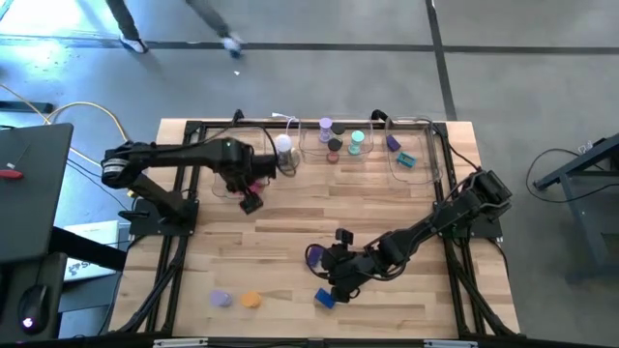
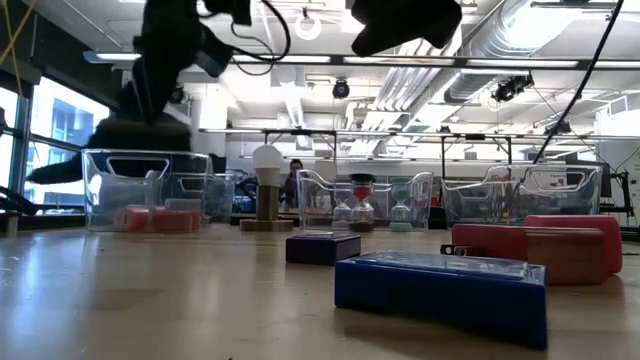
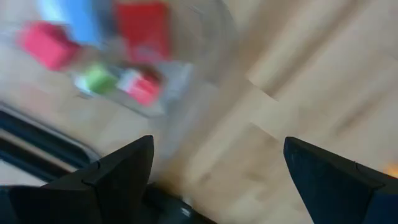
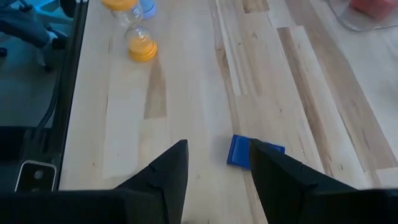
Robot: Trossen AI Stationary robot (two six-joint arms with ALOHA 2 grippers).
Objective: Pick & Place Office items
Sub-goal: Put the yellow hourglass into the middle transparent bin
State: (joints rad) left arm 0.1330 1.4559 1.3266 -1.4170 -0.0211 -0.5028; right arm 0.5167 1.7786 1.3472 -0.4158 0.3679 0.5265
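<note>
A blue block [image 1: 325, 298] lies flat on the wood near the front. My right gripper [image 1: 336, 274] hovers high above and beside it, open, with bare wood between its fingers [image 4: 217, 149]. The blue block [image 4: 239, 151] shows just beyond the fingertips. A purple block [image 2: 322, 247] lies next to it, and a red block [image 2: 540, 245] is farther off. A lilac round piece [image 1: 221, 299] and an orange one [image 1: 250, 300] rest at the front left. My left gripper [image 1: 250, 200] is raised near the back-left clear tray [image 2: 150, 190], pointing down, open and empty [image 3: 217, 146].
Three clear trays line the far edge. The left one holds red and pink pieces [image 2: 155, 218], the middle one [image 1: 338, 142] round pieces, the right one [image 1: 411, 155] a few more. A white dome on a metal base [image 1: 283, 147] stands between the left and middle trays. Bare wood [image 1: 280, 246] lies mid-table.
</note>
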